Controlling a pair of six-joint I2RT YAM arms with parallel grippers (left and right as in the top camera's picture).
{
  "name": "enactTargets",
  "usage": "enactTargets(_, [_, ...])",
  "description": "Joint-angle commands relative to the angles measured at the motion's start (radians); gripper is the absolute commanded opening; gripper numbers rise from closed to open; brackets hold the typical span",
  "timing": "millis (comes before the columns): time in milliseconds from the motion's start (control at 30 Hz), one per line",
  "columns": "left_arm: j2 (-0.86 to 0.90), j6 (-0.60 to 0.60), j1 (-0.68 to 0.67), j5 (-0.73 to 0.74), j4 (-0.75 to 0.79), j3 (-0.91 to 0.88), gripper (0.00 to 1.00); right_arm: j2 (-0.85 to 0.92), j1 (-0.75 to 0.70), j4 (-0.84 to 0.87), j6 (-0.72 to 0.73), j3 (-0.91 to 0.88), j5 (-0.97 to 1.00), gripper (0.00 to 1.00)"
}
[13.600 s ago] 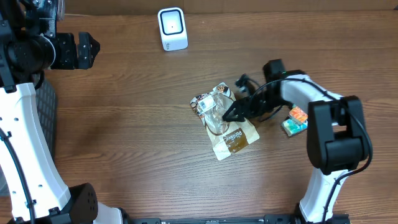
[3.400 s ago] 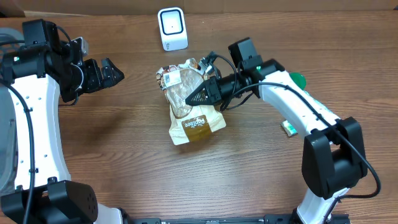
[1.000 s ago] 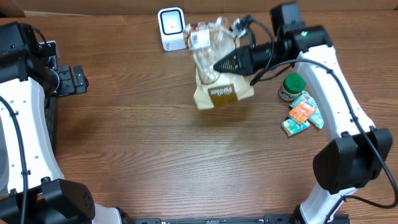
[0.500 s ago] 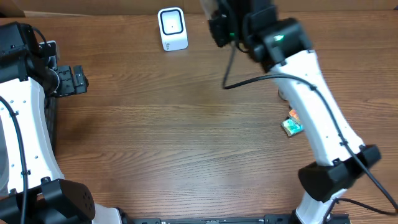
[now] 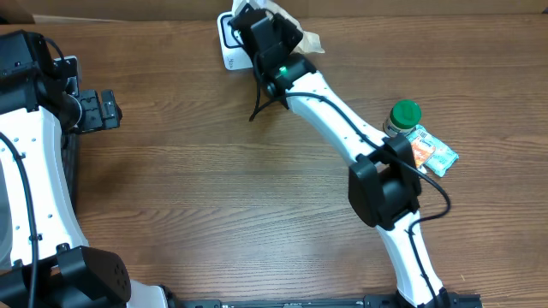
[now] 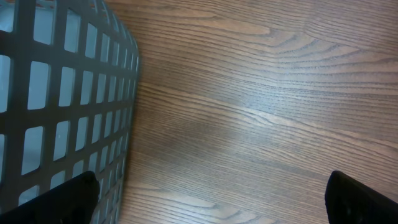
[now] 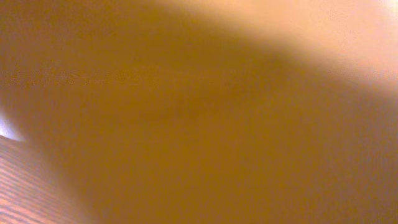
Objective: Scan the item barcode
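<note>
Pouch [image 5: 307, 39] — close by scanner [image 5: 225, 43]

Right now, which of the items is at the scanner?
The tan snack bag, beside the white scanner; the green-lidded jar and colourful packets sit far right.

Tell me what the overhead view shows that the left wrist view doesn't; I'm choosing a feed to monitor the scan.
Only overhead: the scanner, the right arm reaching over it with the bag, a green-capped bottle and snack packets. Only left wrist: the lattice wall of a grey basket, seen close. Both: the wooden table and the left pincer, open and holding nothing, far from the scanner.
</note>
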Motion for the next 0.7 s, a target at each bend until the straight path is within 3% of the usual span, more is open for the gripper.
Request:
enactTargets(0, [-0.005, 0.023, -0.002, -0.01, 0.004, 0.011, 0.99, 0.04, 0.007, 0.059, -0.069, 0.007, 0.068, 0.04])
enactTargets(400, [-0.005, 0.023, -0.002, -0.01, 0.004, 0.011, 1.0, 0.119, 0.035, 0.114, -0.088, 0.004, 0.053, 0.04])
enactTargets(667, [-0.005, 0.023, -0.002, -0.01, 0.004, 0.011, 1.0, 0.178, 0.045, 0.146, -0.088, 0.004, 0.148, 0.04])
